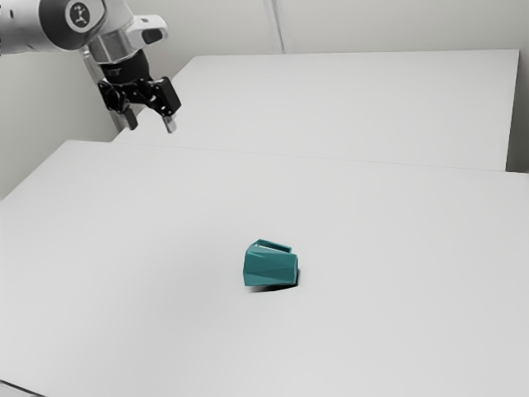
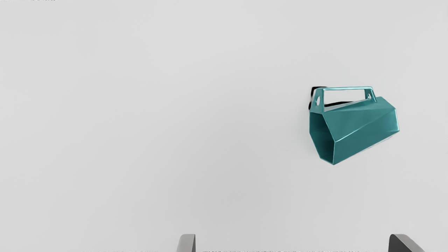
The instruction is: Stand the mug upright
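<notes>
Count: one mug [image 1: 270, 269], one handle [image 2: 346, 88] on it, one gripper [image 1: 150, 126] with two fingers, one arm [image 1: 21, 25]. Pale flat surfaces number two: the table [image 1: 149, 248] bearing the mug, and a second surface [image 1: 347, 107] behind it.

The mug, teal and faceted, lies on its side near the middle of the exterior view, not upright. Its mouth [image 2: 323, 140] is seen in the wrist view. The gripper is raised above the table, towards the exterior view's upper left, well apart from the mug. Its fingers stand wide apart, with nothing held between them.

Hidden or cut off: the underside of the mug and the outer face of its base are out of sight; the depth of its interior is dark. The arm is cut off at the exterior view's left. A thin dark line [image 1: 21, 388] in that view's lower left corner cannot be identified.
</notes>
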`<action>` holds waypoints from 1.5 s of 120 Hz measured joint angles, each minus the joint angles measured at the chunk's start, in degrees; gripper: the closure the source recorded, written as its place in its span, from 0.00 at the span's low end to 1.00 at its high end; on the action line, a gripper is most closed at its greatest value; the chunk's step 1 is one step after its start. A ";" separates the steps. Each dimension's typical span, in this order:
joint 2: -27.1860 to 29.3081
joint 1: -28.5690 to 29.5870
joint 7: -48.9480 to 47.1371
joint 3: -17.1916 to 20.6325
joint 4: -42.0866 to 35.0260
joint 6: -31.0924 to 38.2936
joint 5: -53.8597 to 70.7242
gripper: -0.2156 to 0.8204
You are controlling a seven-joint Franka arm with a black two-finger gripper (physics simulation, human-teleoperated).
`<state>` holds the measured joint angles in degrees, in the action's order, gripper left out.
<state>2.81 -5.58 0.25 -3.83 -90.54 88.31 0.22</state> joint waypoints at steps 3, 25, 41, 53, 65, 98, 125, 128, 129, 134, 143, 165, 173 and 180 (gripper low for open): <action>0.02 -0.39 0.02 -0.02 0.00 -0.10 0.01 0.21; 0.49 -1.63 0.23 -0.04 -0.09 -0.27 -0.22 0.21; 1.60 -1.81 1.92 -2.18 -5.98 4.06 -5.40 0.21; 2.31 -0.54 4.61 -3.69 -10.95 9.01 -11.98 0.21; 2.79 -0.37 7.70 -4.57 -15.24 13.50 -18.32 0.21; 4.16 -0.49 16.94 -5.19 -28.70 24.26 -33.04 0.21; 4.02 -0.47 24.75 -5.44 -35.42 30.05 -40.21 0.21; 4.01 -0.47 25.60 -5.44 -35.99 30.54 -40.89 0.21; 4.01 -0.47 25.88 -5.44 -36.23 30.69 -41.11 0.21; 3.99 -0.47 27.23 -5.46 -37.28 31.36 -42.16 0.21; 3.94 -0.44 29.82 -5.48 -39.60 32.41 -44.84 0.21; 3.34 -0.42 36.54 -5.49 -44.57 34.86 -51.49 0.21; 2.59 -0.42 38.69 -5.49 -45.01 35.46 -52.80 0.21; 1.68 -0.43 40.42 -5.49 -45.29 35.96 -53.86 0.21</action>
<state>4.49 -6.01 40.67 -9.32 -135.83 124.26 -53.64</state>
